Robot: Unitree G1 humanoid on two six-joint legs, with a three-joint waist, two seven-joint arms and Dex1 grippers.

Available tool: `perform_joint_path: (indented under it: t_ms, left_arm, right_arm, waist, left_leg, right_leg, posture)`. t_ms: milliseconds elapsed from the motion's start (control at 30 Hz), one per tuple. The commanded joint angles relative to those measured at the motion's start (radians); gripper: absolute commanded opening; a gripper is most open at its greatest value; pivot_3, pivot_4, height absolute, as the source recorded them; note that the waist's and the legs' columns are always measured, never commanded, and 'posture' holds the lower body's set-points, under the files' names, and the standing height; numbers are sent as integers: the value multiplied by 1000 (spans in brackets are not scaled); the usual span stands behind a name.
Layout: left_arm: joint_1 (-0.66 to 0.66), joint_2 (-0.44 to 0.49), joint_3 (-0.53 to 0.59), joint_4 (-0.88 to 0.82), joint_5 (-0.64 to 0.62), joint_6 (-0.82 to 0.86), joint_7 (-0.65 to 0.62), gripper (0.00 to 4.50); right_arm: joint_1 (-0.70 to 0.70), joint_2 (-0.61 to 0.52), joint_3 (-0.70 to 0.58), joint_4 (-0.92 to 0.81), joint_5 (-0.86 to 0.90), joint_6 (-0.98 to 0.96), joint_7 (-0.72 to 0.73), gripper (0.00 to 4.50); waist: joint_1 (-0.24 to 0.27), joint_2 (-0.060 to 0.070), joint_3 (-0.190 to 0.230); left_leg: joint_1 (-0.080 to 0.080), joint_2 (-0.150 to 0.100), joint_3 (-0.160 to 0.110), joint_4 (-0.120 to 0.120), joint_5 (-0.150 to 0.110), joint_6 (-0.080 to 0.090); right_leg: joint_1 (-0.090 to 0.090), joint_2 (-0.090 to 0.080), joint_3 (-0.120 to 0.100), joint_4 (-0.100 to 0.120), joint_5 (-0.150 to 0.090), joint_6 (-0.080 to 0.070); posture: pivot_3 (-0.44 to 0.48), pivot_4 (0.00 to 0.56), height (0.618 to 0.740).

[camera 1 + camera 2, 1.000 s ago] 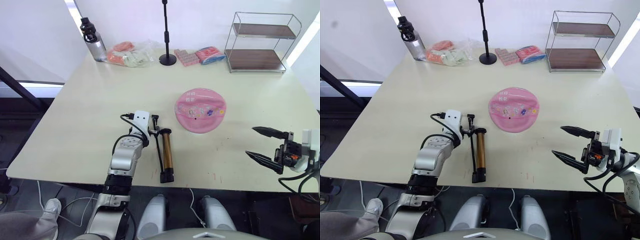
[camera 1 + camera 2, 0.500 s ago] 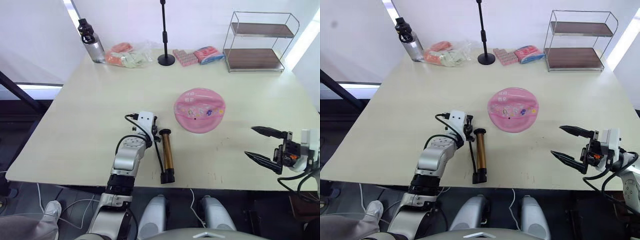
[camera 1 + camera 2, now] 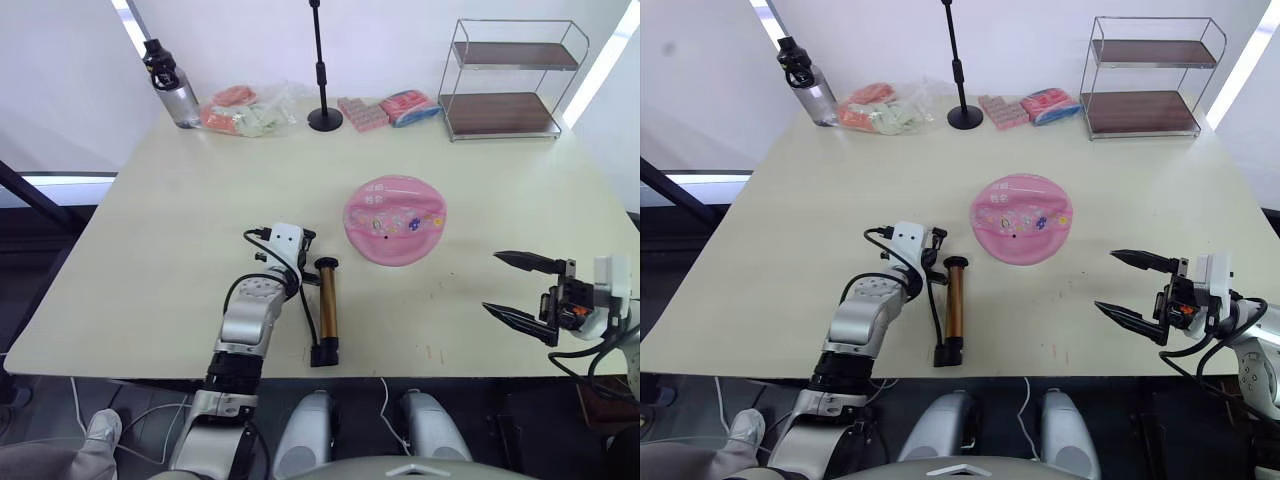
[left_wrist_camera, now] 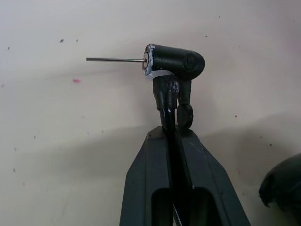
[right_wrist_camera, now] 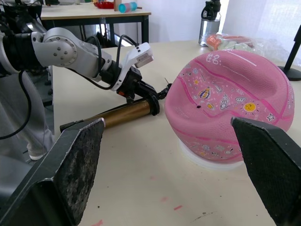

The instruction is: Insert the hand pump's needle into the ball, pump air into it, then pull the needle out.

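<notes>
The hand pump (image 3: 327, 310) lies on the table near the front edge, a bronze cylinder with black ends and a thin black hose (image 3: 304, 310) running along its left side. My left gripper (image 3: 306, 246) is down at the pump's far end, shut on the hose just behind the black needle head (image 4: 174, 61). The thin needle (image 4: 115, 60) sticks out sideways just over the table. The ball (image 3: 395, 221), pink, flattish and dented, rests to the right of the pump. My right gripper (image 3: 525, 290) hangs open over the table's right side, holding nothing.
Along the table's far edge stand a water bottle (image 3: 165, 85), a clear bag of packets (image 3: 245, 108), a tall black stand (image 3: 322, 70), pink packets (image 3: 385, 108) and a wire shelf (image 3: 505, 80). Bare tabletop lies between the ball and my right gripper.
My left gripper, open around the hose a second ago, has shut on it. The camera has shifted a little. The right gripper, pump and ball have not moved.
</notes>
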Motion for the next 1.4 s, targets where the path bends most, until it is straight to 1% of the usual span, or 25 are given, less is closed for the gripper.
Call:
perform_joint_path:
  t_ms: [33,167,333,467,600,700,900,1133,1267,1400]
  left_arm:
    - [-14,51,14,5,-10,-88,-73,34]
    - [-26,115,10,20,-18,-171,-170,34]
    - [-30,155,27,36,-49,-264,-264,34]
    - [-7,203,63,37,-121,-377,-407,34]
    - [15,231,87,32,-190,-445,-527,34]
    - [40,260,102,8,-253,-489,-642,34]
    - [37,290,102,-11,-334,-518,-791,34]
    - [33,306,38,-87,-388,-472,-945,34]
    - [19,302,-12,-118,-389,-456,-996,34]
    - [-14,272,-53,-124,-386,-447,-1011,34]
  right_arm:
    - [-16,-3,8,-6,29,12,30,4500]
    - [-28,-3,13,8,24,10,38,4500]
    - [-35,-1,15,26,21,3,46,4500]
    - [-28,1,9,26,23,-2,46,4500]
    - [-23,2,6,24,24,-6,44,4500]
    - [-16,4,5,16,26,-7,39,4500]
    - [-18,8,9,13,25,-6,34,4500]
    - [-2,21,13,-19,30,4,13,4500]
    - [12,31,19,-61,45,27,-13,4500]
    - [24,40,18,-103,59,56,-45,4500]
  waist:
    - [-5,0,0]
    - [-8,0,0]
    - [-7,-1,0]
    - [-11,-2,1]
    - [-10,-2,1]
    - [-11,-2,1]
    - [-10,-2,1]
    - [-11,-2,1]
    - [-11,-2,1]
    - [-11,-2,1]
  left_leg:
    - [-2,0,0,0,0,0]
    - [-5,0,0,0,0,0]
    - [-6,0,4,0,-2,3]
    - [-6,1,7,0,-3,5]
    - [-6,1,7,0,-3,5]
    - [-5,1,8,1,-4,5]
    - [-5,1,8,2,-4,6]
    - [-6,1,8,2,-4,6]
    - [-6,1,8,3,-4,6]
    - [-6,1,8,5,-3,6]
  right_leg:
    - [-2,0,0,0,0,0]
    - [-5,-1,0,0,0,0]
    - [-6,-2,3,-2,1,2]
    - [-7,-2,5,-2,1,3]
    - [-7,-3,5,-1,1,3]
    - [-7,-3,5,-1,1,3]
    - [-7,-3,5,0,2,3]
    - [-7,-2,5,0,2,3]
    - [-7,-1,5,0,2,3]
    - [-6,-1,5,1,2,4]
  posture:
    - [0,150,740]
    - [0,150,740]
    - [0,150,740]
    - [0,150,740]
    - [0,150,740]
    - [0,150,740]
    - [0,150,740]
    - [0,150,740]
    - [0,150,740]
    - [0,150,740]
